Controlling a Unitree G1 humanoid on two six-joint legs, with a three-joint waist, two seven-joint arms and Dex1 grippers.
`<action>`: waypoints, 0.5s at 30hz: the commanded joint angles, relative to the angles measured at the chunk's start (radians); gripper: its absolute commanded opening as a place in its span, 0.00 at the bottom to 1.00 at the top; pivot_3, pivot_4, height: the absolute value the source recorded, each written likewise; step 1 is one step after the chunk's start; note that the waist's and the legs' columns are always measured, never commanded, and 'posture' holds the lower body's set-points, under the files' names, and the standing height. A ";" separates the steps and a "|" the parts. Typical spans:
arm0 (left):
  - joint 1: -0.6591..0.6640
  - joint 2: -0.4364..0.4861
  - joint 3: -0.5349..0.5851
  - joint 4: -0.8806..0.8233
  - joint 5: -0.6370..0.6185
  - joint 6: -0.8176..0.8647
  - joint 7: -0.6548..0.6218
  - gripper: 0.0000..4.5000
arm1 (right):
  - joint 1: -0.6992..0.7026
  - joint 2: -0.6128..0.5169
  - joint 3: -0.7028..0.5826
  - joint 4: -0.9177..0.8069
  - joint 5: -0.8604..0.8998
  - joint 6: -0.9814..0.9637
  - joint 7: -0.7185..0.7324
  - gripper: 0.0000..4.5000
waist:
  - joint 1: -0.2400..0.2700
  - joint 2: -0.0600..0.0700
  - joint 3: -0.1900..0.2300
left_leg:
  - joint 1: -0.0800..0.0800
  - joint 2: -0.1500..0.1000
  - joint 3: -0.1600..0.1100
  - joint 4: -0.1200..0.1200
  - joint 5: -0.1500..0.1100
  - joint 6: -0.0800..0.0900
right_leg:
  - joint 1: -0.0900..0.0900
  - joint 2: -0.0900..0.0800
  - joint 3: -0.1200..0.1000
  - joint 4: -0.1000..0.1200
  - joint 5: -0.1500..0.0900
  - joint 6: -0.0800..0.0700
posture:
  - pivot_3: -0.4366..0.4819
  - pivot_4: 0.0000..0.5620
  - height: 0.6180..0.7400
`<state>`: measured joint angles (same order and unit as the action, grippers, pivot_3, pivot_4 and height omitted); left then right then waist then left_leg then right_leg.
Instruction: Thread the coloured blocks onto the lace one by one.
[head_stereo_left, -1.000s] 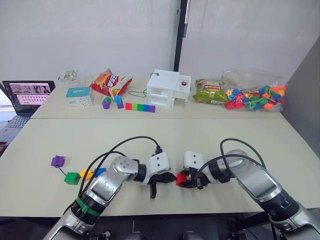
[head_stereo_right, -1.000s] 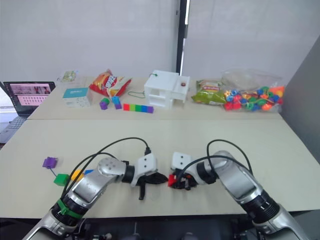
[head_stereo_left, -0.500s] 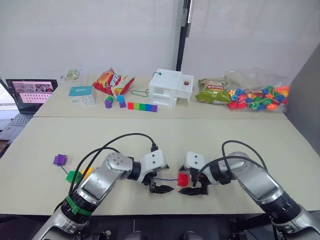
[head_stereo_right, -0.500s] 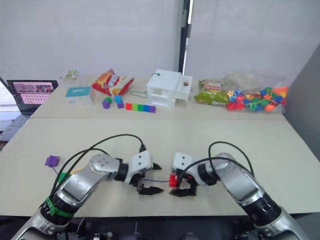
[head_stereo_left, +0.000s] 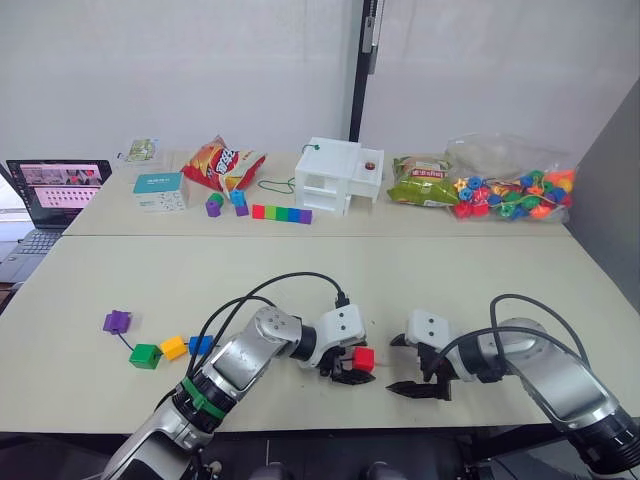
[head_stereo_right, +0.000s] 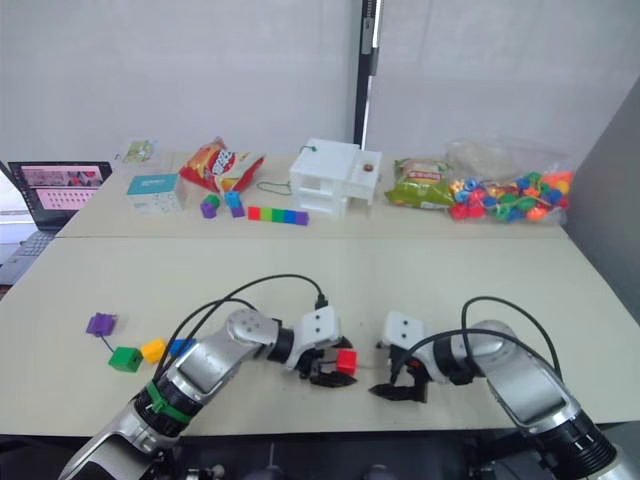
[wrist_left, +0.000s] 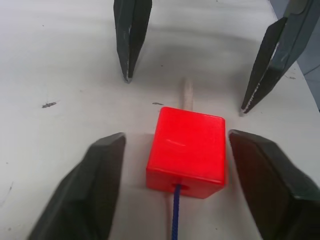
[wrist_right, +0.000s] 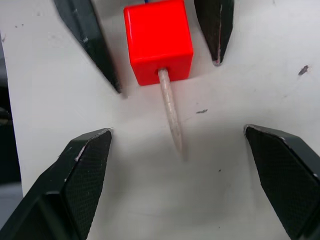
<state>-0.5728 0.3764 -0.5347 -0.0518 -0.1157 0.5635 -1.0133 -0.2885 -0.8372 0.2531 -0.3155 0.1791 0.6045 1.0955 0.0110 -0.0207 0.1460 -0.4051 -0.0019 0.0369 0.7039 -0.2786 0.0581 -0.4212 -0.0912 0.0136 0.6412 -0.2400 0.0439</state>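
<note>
The red block (head_stereo_left: 363, 359) lies on the near table with the lace running through it. The dark-blue lace (wrist_left: 175, 220) enters one face, and its pale stiff tip (wrist_right: 172, 117) pokes out of the opposite face. My left gripper (head_stereo_left: 350, 368) is open and straddles the red block, with a gap on each side. My right gripper (head_stereo_left: 415, 375) is open a short way to the right, its fingers either side of the tip without touching it. Purple (head_stereo_left: 117, 321), green (head_stereo_left: 145, 356), yellow (head_stereo_left: 173, 347) and blue (head_stereo_left: 201, 345) blocks sit in a line at the left.
A laptop stands off the table's left edge. The back table holds a teal box (head_stereo_left: 158, 190), a chip bag (head_stereo_left: 222, 163), a rainbow bar (head_stereo_left: 281, 213), a white box (head_stereo_left: 335, 178), a green packet (head_stereo_left: 422, 182) and a bag of beads (head_stereo_left: 510, 192).
The right gripper let go of the red block and drew back to the right. The left gripper opened, released the lace and moved right around the block.
</note>
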 joint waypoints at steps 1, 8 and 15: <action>-0.011 -0.003 -0.010 -0.008 0.001 -0.029 -0.027 0.44 | 0.005 0.005 -0.026 0.010 0.005 -0.033 -0.016 1.00 | 0.000 0.000 0.000 | 0.000 0.000 0.000 0.000 0.000 0.000 | 0.000 0.000 0.000 0.000 0.000 0.000 | 0.48 0.27 1.00; -0.011 0.007 -0.022 0.000 0.014 -0.051 -0.045 0.27 | 0.007 0.010 -0.018 0.025 0.009 -0.056 -0.019 0.94 | 0.001 0.000 0.000 | 0.000 0.000 0.000 0.000 0.000 0.000 | 0.000 0.000 0.000 0.000 0.000 0.000 | 0.48 0.27 1.00; -0.014 0.008 -0.023 0.003 0.022 -0.052 -0.060 0.27 | 0.030 0.002 -0.022 0.019 0.012 -0.097 -0.009 0.44 | 0.001 0.000 0.000 | 0.000 0.000 0.000 0.000 0.000 0.000 | 0.001 0.000 0.000 0.000 0.000 0.000 | 0.48 0.27 1.00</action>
<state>-0.5756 0.3843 -0.5503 -0.0400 -0.0990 0.5233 -1.0620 -0.2635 -0.8292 0.2524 -0.2874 0.1859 0.5183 1.0889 0.0121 -0.0207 0.1460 -0.4045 -0.0020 0.0370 0.7042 -0.2786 0.0582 -0.4202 -0.0914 0.0136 0.6411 -0.2400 0.0440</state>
